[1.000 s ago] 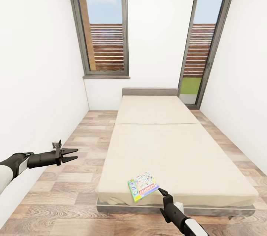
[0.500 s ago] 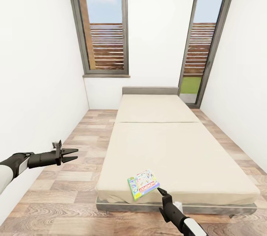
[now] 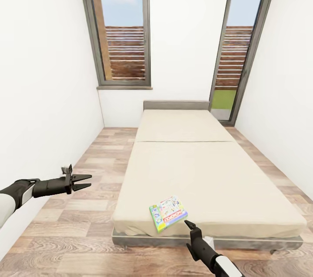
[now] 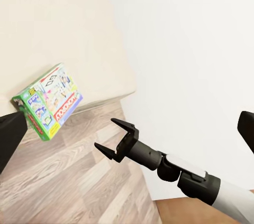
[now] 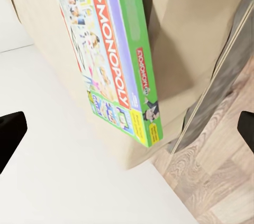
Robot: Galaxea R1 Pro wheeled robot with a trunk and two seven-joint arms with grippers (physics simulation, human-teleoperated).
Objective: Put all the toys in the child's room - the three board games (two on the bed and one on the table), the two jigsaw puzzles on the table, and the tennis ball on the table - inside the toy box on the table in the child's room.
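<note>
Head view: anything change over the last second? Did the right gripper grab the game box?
No grasp. The bed and the board game at its foot end slid slightly up the picture together, which reads as camera motion, not a push. Both arms kept their pose: right gripper open just short of the box, left gripper open over the floor.

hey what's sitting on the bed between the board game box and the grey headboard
Nothing: in the head view, bare beige mattress runs from the colourful green-edged board game box at the foot up to the low grey headboard.
</note>
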